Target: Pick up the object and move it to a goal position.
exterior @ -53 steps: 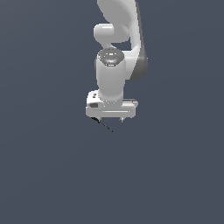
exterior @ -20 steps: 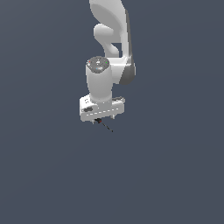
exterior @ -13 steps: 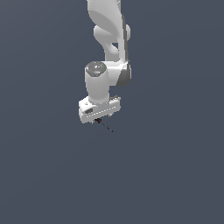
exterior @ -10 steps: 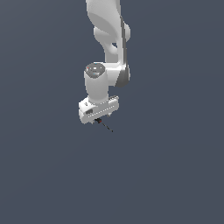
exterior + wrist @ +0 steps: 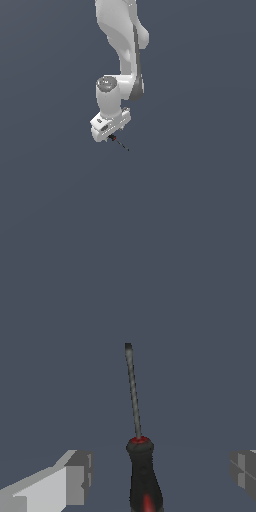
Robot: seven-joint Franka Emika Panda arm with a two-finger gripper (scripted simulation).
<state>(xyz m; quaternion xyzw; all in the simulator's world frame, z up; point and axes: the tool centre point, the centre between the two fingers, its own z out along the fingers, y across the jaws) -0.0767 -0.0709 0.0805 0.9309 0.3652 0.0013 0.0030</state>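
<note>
Glossy white rounded arm [image 5: 122,45], dark grey joint seams, grey cap on wrist, blocky white pincer [image 5: 111,131]

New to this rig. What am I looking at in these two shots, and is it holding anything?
These are simulator renders of a single white robot arm over a plain grey surface. The exterior view comes from a camera off the arm: the arm reaches down, ending in its gripper. The wrist view comes from a camera on the arm, looking out past the two fingers.

The thing to be moved is a small screwdriver: a dark handle with red marks and a thin grey shaft. From outside it is just a thin dark sliver below the gripper.

In the wrist view the fingers stand wide apart, with clear gaps either side of the handle, so nothing is gripped yet. No goal marker shows.
</note>
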